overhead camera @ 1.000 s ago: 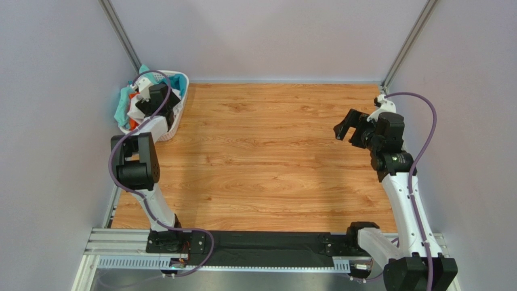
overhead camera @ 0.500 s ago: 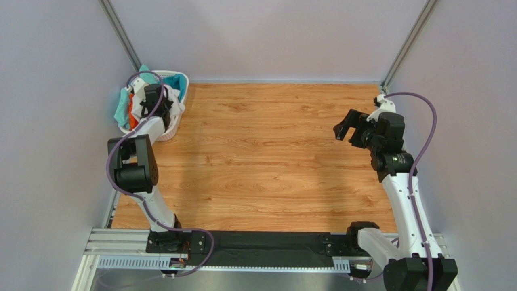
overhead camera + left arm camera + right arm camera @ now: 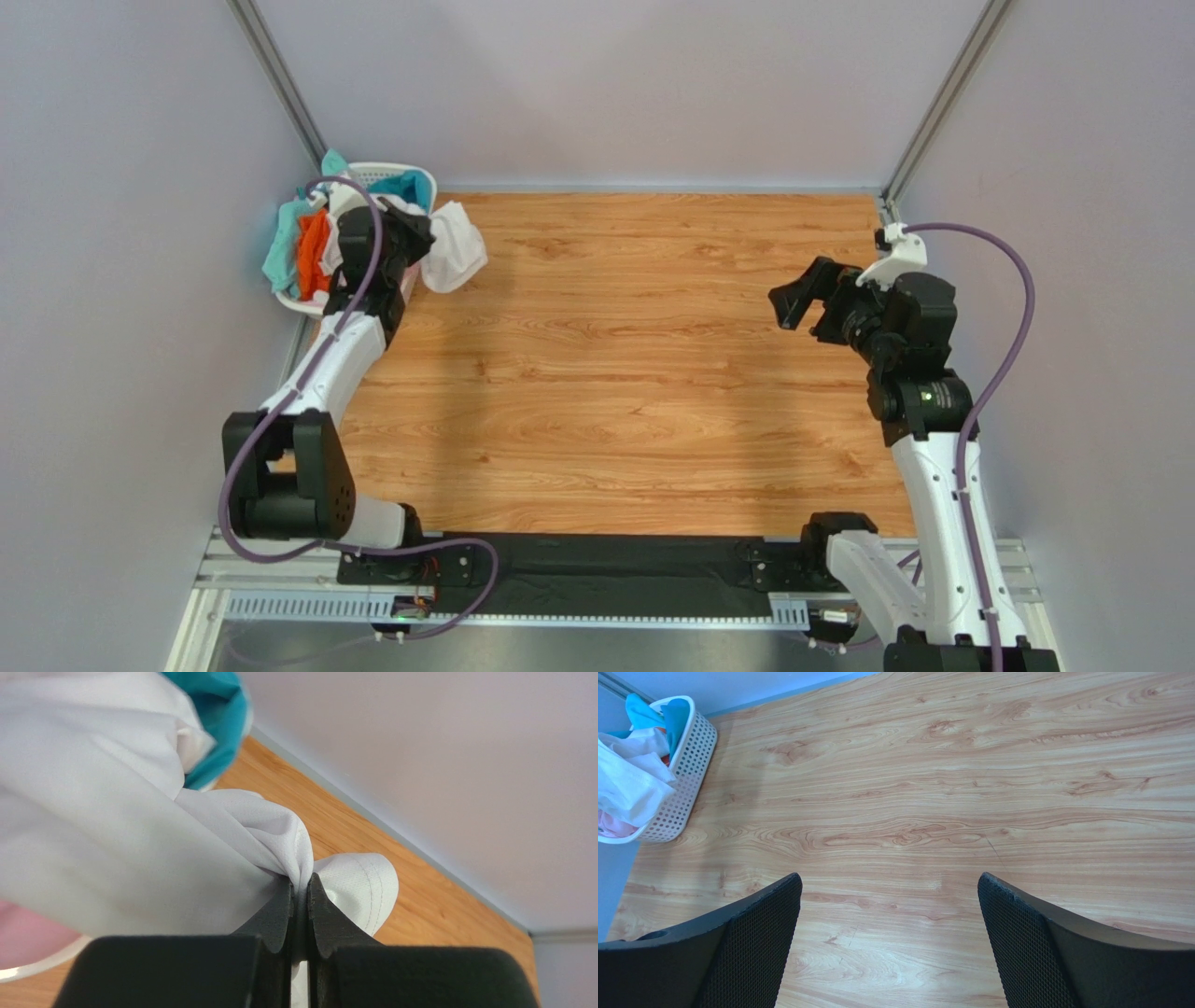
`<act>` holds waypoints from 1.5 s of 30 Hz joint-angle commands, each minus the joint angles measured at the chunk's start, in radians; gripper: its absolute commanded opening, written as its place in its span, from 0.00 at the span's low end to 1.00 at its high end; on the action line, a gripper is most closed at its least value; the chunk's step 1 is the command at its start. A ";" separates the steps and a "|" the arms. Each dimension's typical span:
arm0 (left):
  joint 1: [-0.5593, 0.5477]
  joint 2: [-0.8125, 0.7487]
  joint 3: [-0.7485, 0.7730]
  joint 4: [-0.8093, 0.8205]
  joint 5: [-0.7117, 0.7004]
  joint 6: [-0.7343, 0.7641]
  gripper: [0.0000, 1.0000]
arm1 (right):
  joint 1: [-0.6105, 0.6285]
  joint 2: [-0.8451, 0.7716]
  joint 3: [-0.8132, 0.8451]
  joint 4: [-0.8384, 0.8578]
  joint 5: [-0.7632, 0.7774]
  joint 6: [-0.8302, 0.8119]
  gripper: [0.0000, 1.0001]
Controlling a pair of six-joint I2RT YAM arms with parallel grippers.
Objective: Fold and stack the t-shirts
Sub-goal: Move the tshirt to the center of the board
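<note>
My left fingers [image 3: 293, 913] pinch the white t-shirt [image 3: 452, 245] just beside the basket [image 3: 682, 770]; my right fingers [image 3: 802, 294] hang spread.

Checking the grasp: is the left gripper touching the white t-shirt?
Touching. The left wrist view shows the left gripper shut on a pinched fold of the white t-shirt.

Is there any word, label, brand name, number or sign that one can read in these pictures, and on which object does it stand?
None: no word, number, brand or sign can be read in any view.
The white t-shirt held by the left gripper is plain cloth, the basket shows no label, and the right gripper is bare black.
</note>
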 commanded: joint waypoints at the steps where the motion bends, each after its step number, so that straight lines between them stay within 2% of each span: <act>1: -0.108 -0.148 0.034 0.036 0.065 0.095 0.00 | -0.004 -0.021 0.011 0.039 -0.046 -0.001 0.97; 5: -0.202 -0.254 0.116 -0.080 0.094 0.171 0.00 | -0.006 -0.051 -0.006 0.040 -0.055 0.014 0.97; 10: -0.332 -0.357 0.142 -0.096 0.167 0.191 0.00 | -0.006 -0.090 -0.003 0.039 -0.046 0.024 0.97; 13: -0.404 -0.351 0.180 -0.104 0.294 0.177 0.00 | -0.006 -0.119 0.000 0.037 -0.039 0.025 0.97; 19: -0.565 -0.274 0.380 -0.159 0.465 0.214 0.00 | -0.006 -0.170 -0.012 0.036 -0.013 0.036 0.98; 22: -0.613 -0.228 0.462 -0.161 0.560 0.182 0.00 | -0.006 -0.189 -0.017 0.020 0.042 0.036 0.98; 25: -0.630 -0.187 0.496 -0.090 0.641 0.134 0.00 | -0.006 -0.201 -0.012 0.000 0.103 0.036 0.98; 27: -0.630 -0.165 0.493 -0.079 0.636 0.125 0.00 | -0.006 -0.205 -0.007 -0.013 0.128 0.036 0.98; 31: -0.629 -0.142 0.447 -0.179 0.480 0.181 0.01 | -0.006 -0.202 -0.012 -0.029 0.149 0.040 0.99; 33: -0.629 -0.136 0.368 -0.223 0.414 0.198 0.04 | -0.004 -0.190 -0.015 -0.030 0.142 0.042 0.99; 34: -0.621 -0.134 0.336 -0.254 0.345 0.194 0.09 | -0.006 -0.170 -0.014 -0.032 0.128 0.047 0.99; 36: -0.604 -0.133 0.230 -0.298 0.297 0.170 0.17 | -0.006 -0.144 -0.007 -0.044 0.109 0.051 0.99; 37: -0.574 -0.133 0.158 -0.338 0.253 0.150 0.40 | -0.004 -0.112 -0.004 -0.050 0.079 0.054 0.99; 39: -0.529 -0.139 0.083 -0.363 0.244 0.113 0.60 | -0.004 -0.072 0.002 -0.066 0.048 0.059 0.99; 40: -0.480 -0.145 0.046 -0.380 0.228 0.070 0.82 | -0.004 -0.054 0.005 -0.070 0.030 0.059 0.99; 41: -0.455 -0.160 -0.020 -0.410 0.222 0.061 0.95 | -0.004 -0.017 0.003 -0.070 -0.007 0.060 0.99; 42: -0.426 -0.171 -0.046 -0.433 0.202 0.054 1.00 | -0.003 -0.005 0.005 -0.070 -0.022 0.062 0.99; 45: -0.418 -0.209 -0.088 -0.588 0.050 0.079 1.00 | 0.034 0.046 -0.001 -0.063 -0.050 0.065 0.99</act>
